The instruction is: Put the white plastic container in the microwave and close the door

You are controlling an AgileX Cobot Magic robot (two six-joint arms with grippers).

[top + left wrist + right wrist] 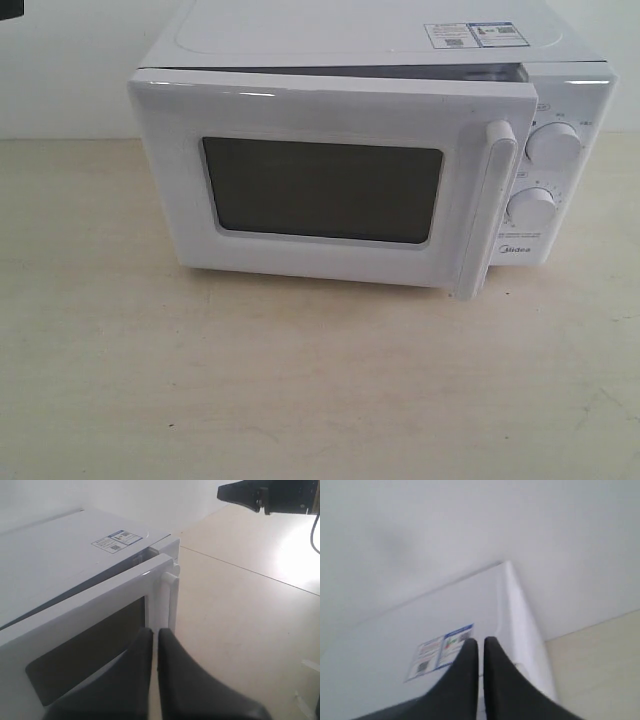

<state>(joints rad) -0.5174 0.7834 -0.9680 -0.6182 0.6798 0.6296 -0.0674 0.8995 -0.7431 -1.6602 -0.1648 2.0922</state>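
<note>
- Left pincer (154, 630) was closed with nothing between its fingers, tips close by the handle (167, 600)
- Right pincer (480, 641) was closed too, empty, above the stickers (440, 652) atop the microwave (445, 615)
- The door (320, 110) stood slightly ajar at its right, handle side
- The microwave sat at the far side of the pale table (300, 390)

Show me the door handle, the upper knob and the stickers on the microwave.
door handle (487, 210), exterior view, middle of the vertical bar.
upper knob (553, 143), exterior view, centre of its face.
stickers (495, 33), exterior view, the blue-edged label.
</note>
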